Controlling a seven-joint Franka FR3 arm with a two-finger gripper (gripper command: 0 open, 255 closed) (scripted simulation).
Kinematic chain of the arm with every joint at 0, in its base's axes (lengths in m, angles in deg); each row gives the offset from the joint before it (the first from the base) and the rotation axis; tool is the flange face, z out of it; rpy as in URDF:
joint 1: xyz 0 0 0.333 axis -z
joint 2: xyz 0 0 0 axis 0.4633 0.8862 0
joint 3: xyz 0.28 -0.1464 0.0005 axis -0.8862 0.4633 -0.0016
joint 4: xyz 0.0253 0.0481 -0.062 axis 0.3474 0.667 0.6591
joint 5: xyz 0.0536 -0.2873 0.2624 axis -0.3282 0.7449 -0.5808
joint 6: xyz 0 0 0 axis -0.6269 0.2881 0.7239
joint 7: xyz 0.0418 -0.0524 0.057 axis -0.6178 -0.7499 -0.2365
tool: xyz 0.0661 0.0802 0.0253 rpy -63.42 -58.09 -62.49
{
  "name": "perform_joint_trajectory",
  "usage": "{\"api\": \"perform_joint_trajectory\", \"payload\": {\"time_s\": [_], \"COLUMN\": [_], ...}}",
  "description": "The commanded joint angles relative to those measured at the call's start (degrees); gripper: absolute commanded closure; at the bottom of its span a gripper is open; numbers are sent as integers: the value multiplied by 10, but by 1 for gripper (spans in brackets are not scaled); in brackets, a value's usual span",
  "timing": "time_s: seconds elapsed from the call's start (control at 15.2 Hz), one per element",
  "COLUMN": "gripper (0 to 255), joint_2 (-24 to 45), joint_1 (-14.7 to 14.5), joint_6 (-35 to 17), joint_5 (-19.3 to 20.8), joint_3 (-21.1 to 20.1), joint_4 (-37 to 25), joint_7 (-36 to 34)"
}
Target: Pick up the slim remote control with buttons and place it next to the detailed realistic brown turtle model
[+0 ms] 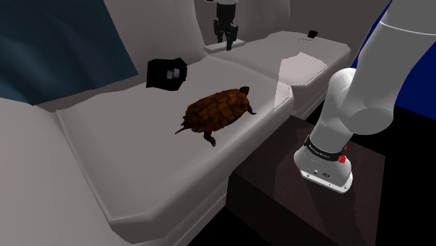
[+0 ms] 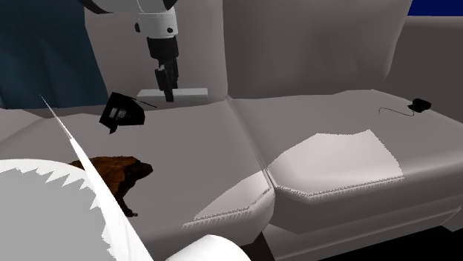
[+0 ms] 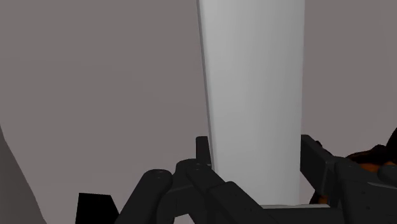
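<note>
The remote [image 1: 213, 47] is a plain pale grey slab lying at the back of the sofa seat, against the backrest, also seen in the second exterior view [image 2: 191, 94]. My black gripper [image 1: 228, 43] comes down on its middle [image 2: 168, 93]. In the wrist view the gripper [image 3: 254, 149] is shut on the remote [image 3: 254, 95], one finger against each long edge. The brown turtle [image 1: 213, 112] sits mid-cushion, nearer the stand, apart from the remote; it appears again in the second exterior view [image 2: 115, 172]. An orange-brown edge of the turtle [image 3: 382, 159] shows beside one finger.
A black box-like object [image 1: 166, 73] rests on the cushion between turtle and remote, toward the shoulder view's left [image 2: 120, 113]. A small black item with a wire [image 2: 421, 104] lies on the far cushion. The dark stand [image 1: 279, 182] abuts the sofa's front edge.
</note>
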Motion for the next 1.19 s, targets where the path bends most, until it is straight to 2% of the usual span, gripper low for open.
{"api": "perform_joint_trajectory", "payload": {"time_s": [0.0,0.59,1.12], "gripper": [255,255,255], "joint_2": [6,46,116], "joint_1": [-13,-68,-111], "joint_6": [0,6,25], "joint_5": [-4,-25,-50], "joint_3": [-14,-70,-112], "joint_4": [-5,-48,-134], "joint_7": [-26,-132,-212]}}
